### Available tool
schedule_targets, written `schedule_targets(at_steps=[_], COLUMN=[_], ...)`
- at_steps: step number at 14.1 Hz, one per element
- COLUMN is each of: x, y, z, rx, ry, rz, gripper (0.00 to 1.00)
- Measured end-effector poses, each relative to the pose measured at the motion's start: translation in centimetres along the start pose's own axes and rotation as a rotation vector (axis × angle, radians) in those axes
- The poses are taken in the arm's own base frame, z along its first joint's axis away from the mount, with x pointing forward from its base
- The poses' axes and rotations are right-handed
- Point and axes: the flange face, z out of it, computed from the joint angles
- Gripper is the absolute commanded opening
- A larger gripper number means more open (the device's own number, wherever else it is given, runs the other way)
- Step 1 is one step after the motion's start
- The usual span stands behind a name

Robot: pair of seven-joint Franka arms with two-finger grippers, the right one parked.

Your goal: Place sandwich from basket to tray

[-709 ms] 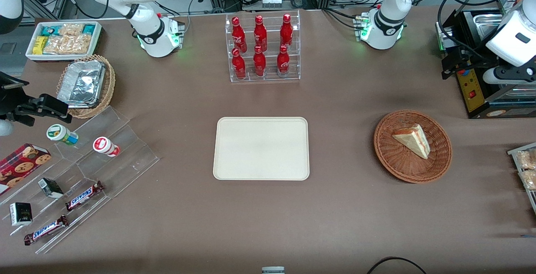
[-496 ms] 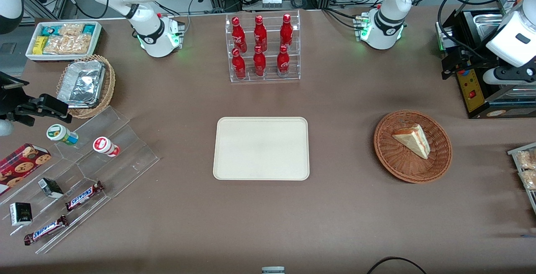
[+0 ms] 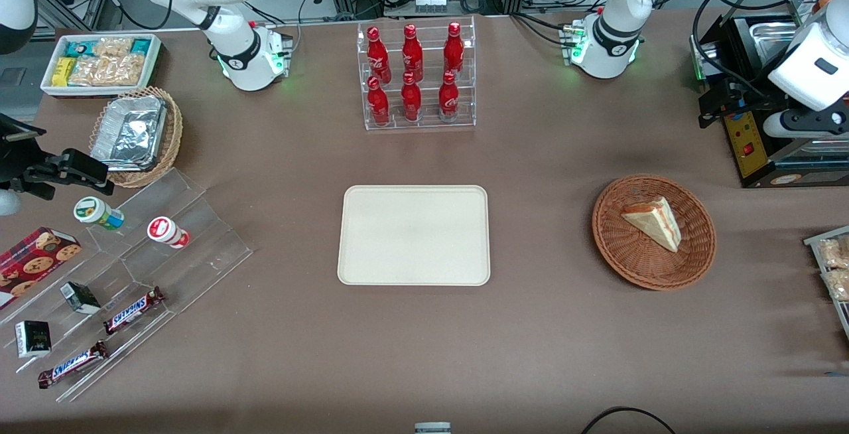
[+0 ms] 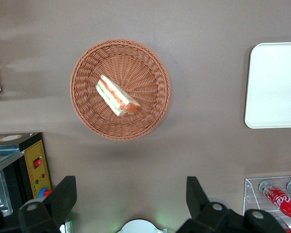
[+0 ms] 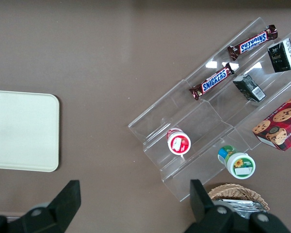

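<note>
Here, nearest the front camera first.

Desk (image 3: 544, 341): brown, carrying everything; the strip closest to the front camera is bare.

Tray (image 3: 414, 235): cream, rectangular, mid-desk, nothing on it. It lies well apart from the basket, toward the parked arm's end.

Basket (image 3: 630, 261): round reddish-brown wicker, toward the working arm's end of the desk, about as near the camera as the tray.

Sandwich (image 3: 654, 220): a wedge lying in the basket, pale bread face up, its red, green and white filling edge showing in the wrist view (image 4: 117, 94). Untouched; the task looks barely begun.

End effector (image 4: 131, 199): high above the desk, farther from the front camera than the basket, fingers (image 4: 63, 196) spread wide with nothing between them. In the front view the arm's white wrist and black gripper show at the frame edge.

Bottle rack (image 3: 416, 75): clear stand of red bottles, farther from the camera than the tray, out of the likely path.

Risk, approach: the fingers are not yet over the wedge, so a descent from here would probably land on bare desk or catch the basket rim.

Risk, grasp: closing across the sloping bread faces rather than the flat sides could squeeze the wedge out or tip it.

Risk, lift: the light basket may drag along if a finger snags the weave.
</note>
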Motion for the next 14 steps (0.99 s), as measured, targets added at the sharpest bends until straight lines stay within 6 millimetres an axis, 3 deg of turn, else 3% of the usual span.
schedule_targets(at_steps=[3, 5, 9, 14], x=[1.4, 3.1, 6.9, 7.0], y=[-0.2, -0.4, -1.2, -4.0], z=[1.6, 4.0, 10.8, 18.6], rx=[0.0, -0.001, 0.002, 0.006], ry=[-0.009, -0.025, -0.043, -0.058], rz=[-0.028, -0.095, -0.272, -0.48], gripper=[1.0, 1.0, 1.0, 1.0])
